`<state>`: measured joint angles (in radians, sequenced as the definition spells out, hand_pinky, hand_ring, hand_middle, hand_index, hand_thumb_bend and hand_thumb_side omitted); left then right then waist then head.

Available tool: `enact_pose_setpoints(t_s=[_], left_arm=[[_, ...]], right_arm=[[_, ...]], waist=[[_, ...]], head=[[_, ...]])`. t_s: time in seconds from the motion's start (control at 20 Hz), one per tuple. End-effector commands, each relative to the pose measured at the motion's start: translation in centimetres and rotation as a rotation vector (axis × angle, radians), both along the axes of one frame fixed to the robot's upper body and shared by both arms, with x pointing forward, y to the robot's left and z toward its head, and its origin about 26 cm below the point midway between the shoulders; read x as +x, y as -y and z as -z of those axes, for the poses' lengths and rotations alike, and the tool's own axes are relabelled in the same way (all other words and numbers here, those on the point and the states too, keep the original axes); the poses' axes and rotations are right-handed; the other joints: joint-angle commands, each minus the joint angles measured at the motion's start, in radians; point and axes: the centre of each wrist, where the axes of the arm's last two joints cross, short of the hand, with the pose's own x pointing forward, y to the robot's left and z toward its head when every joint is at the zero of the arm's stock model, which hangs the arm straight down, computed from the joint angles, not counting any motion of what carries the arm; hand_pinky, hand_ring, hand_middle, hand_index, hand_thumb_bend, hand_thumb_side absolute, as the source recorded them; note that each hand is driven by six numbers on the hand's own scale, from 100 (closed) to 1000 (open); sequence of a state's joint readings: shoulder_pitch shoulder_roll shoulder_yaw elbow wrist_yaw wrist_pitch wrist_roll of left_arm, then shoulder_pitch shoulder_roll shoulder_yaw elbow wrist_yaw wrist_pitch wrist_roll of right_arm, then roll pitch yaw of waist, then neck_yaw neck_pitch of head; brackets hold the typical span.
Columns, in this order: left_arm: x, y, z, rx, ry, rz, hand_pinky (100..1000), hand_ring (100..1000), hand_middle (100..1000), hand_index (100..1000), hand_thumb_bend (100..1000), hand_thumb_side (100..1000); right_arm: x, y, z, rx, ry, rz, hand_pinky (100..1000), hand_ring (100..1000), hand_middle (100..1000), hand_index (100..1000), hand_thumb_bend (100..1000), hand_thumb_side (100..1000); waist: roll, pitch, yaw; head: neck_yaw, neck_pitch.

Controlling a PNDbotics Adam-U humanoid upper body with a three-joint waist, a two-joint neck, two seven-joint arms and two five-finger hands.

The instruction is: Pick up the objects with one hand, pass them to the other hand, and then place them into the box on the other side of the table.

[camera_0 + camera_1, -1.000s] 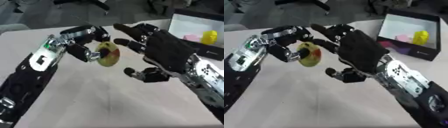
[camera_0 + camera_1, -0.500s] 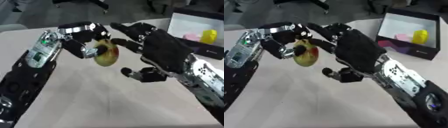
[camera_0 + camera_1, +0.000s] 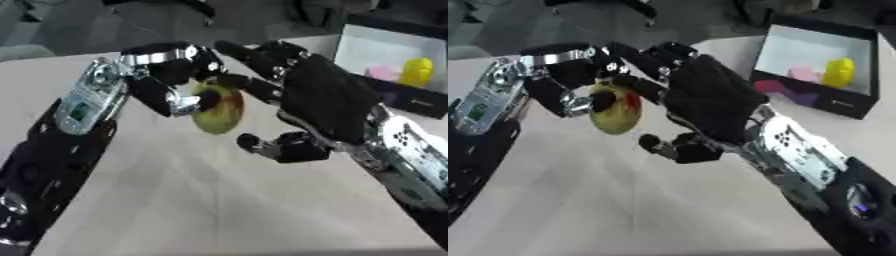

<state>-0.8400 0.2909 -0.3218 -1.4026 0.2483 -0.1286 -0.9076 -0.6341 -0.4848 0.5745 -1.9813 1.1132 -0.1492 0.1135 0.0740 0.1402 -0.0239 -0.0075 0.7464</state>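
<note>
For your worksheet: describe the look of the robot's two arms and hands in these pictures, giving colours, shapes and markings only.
Both arms are mostly black. The left forearm carries a silver panel with a small green patch. The right forearm has white-silver plates with dark spots. The left robot hand shows silver metal parts; the right robot hand is a broad black shell.

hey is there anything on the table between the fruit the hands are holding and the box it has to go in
Nothing visible. The yellow-green fruit is held above the table by the left hand, with the right hand open beside it. The bare tabletop runs to the box at the far right, which already holds a yellow thing and a pink thing.
</note>
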Motion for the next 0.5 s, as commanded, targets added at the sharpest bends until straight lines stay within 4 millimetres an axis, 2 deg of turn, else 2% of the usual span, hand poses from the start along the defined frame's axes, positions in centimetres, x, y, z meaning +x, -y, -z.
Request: enact_pose_setpoints(t_s=[0.05, 0.3, 0.5], left_arm=[[-0.14, 0.41, -1.31, 0.0, 0.033, 0.011, 608, 447, 409, 492, 100, 308], [-0.24, 0.86, -1.08, 0.008, 0.027, 0.018, 608, 448, 410, 492, 100, 314], [-0.32, 1.19, -0.98, 0.01, 0.021, 0.025, 609, 449, 411, 493, 100, 322]], right_arm=[[-0.34, -0.24, -0.9, 0.015, 0.029, -0.022, 797, 814, 1000, 873, 434, 337], [-0.38, -0.39, -0.94, 0.022, 0.026, -0.03, 792, 809, 1000, 852, 433, 340], [-0.41, -0.48, -0.96, 0.028, 0.023, -0.034, 789, 804, 1000, 800, 414, 337]], waist=[[-0.002, -0.01, -0.001], [-0.001, -0.009, -0.004], [-0.001, -0.008, -0.006]], head=[[-0.004, -0.003], [-0.008, -0.002], [-0.009, -0.002]])
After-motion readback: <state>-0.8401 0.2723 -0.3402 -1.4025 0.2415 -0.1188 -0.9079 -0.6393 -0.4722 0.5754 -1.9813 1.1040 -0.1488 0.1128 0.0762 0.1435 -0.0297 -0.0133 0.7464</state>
